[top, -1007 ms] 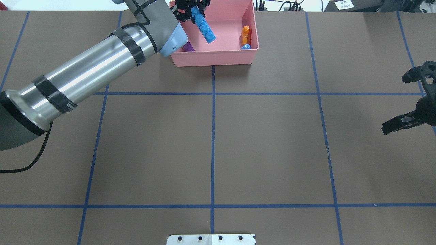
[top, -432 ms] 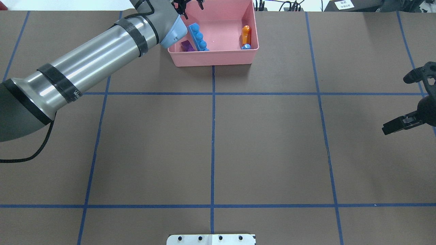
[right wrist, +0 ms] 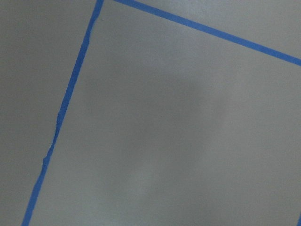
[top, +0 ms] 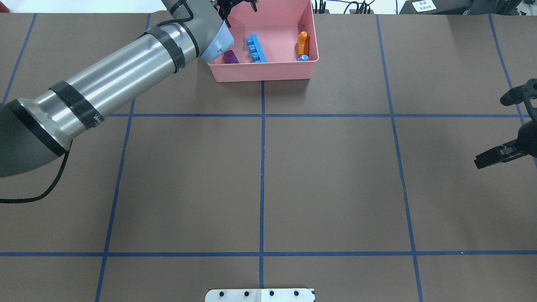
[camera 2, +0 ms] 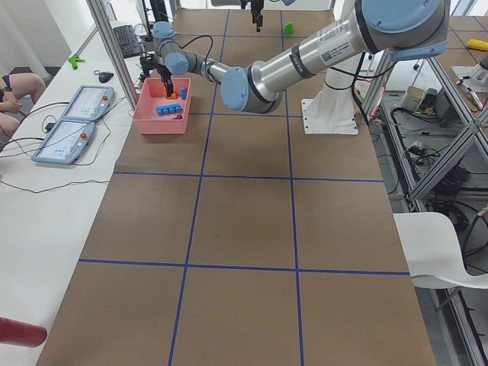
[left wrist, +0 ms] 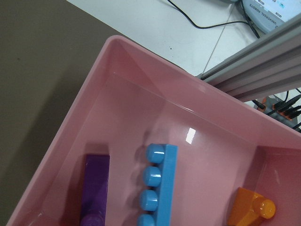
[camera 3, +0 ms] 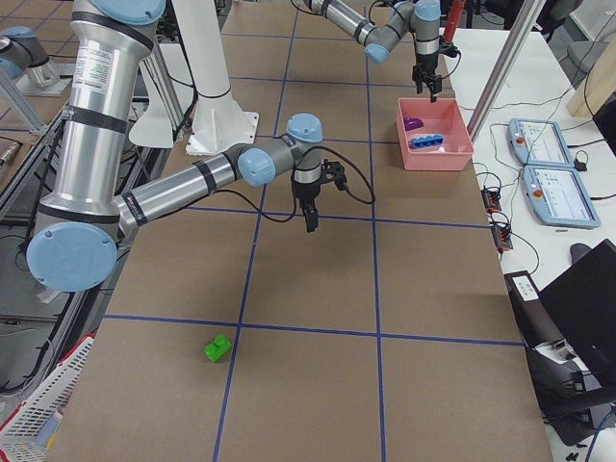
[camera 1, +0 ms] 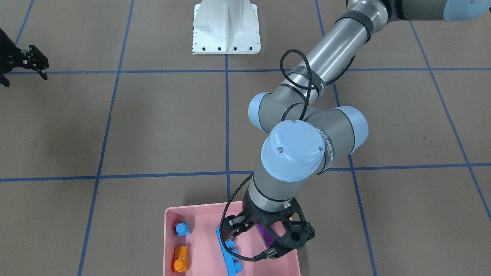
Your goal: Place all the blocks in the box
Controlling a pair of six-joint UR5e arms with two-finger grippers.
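Four blocks are seen inside the pink box (top: 260,71): the long blue block (top: 256,49), the purple block (top: 230,56), the orange block (top: 302,42) and the tiny blue block (top: 303,57). The left gripper (top: 238,5) is held just above the box, spread wide, nothing gripped. The right gripper (top: 491,130) is likewise spread and empty over the worktop (top: 335,188). The green block (camera 3: 218,347) lies on the worktop, well apart from the box. It could be overlooked, or knocked aside by an off-centre approach.

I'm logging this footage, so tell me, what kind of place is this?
Probably a robotics lab test cell: a robot arm over a tape-gridded table, with teach pendants on the side bench.
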